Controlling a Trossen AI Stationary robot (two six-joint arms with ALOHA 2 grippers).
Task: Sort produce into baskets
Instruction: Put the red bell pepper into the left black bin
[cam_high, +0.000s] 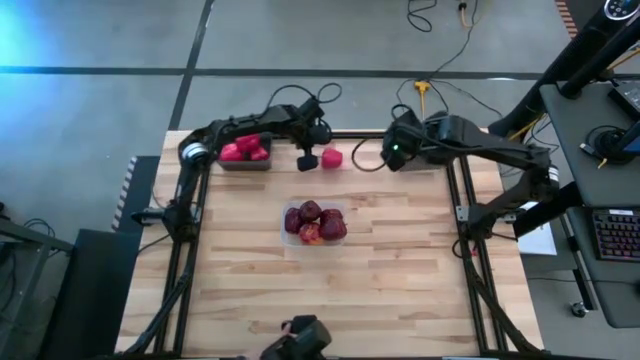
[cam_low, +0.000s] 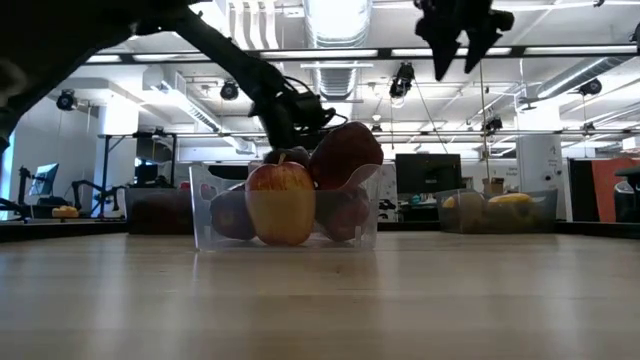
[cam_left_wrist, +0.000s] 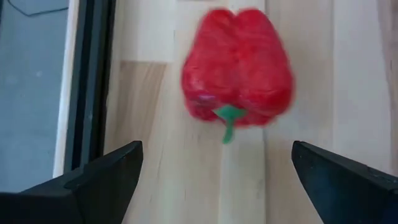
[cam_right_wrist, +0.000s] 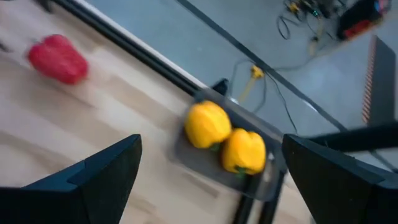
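A bright red bell pepper (cam_high: 331, 158) lies on its side on the table near the far edge; it also shows in the left wrist view (cam_left_wrist: 236, 68), stem toward the camera. My left gripper (cam_high: 307, 160) is open just left of it, its fingers (cam_left_wrist: 118, 171) short of the pepper and apart from it. A dark grey tray (cam_high: 245, 163) at the far left holds red peppers (cam_high: 245, 149). A clear container (cam_high: 314, 240) mid-table holds dark red apples (cam_high: 312, 222). My right gripper (cam_right_wrist: 211, 146) is open, raised above a grey tray (cam_right_wrist: 186, 155) holding two yellow peppers (cam_right_wrist: 227, 137).
The black table frame runs along the far edge (cam_left_wrist: 87, 81) close behind the loose pepper. In the low view the apple container (cam_low: 285, 205) stands in front, the yellow-pepper tray (cam_low: 500, 208) to its right. Bare wood lies toward the near edge (cam_high: 320, 300).
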